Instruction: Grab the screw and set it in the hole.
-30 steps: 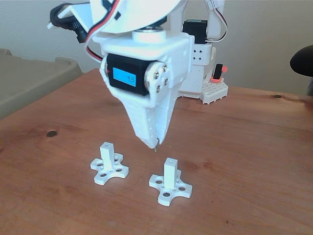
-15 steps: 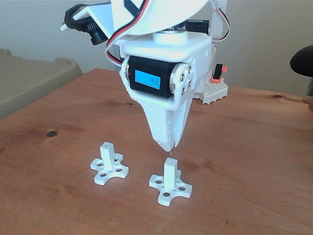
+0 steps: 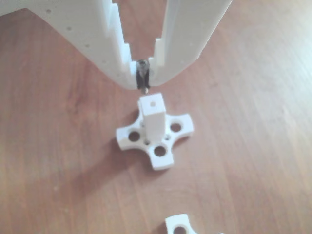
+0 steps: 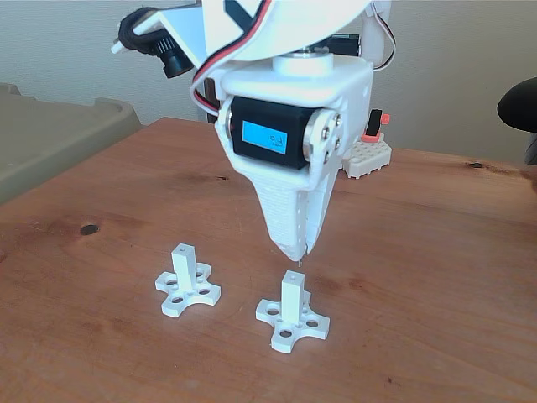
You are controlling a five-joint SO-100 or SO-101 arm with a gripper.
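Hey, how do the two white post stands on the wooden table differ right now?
In the fixed view, the left white cross-base post stand sits off to the side with nothing above it, while the right white cross-base post stand sits nearer the camera, just below the white hand. That hand pinches the thin dark grey screw just above the right stand's top hole. Both are upright, white, with holed cross bases.

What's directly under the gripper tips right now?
The screw pinched in the gripper hangs above the post's hole, not yet in. Its upper shank is hidden between the fingertips.
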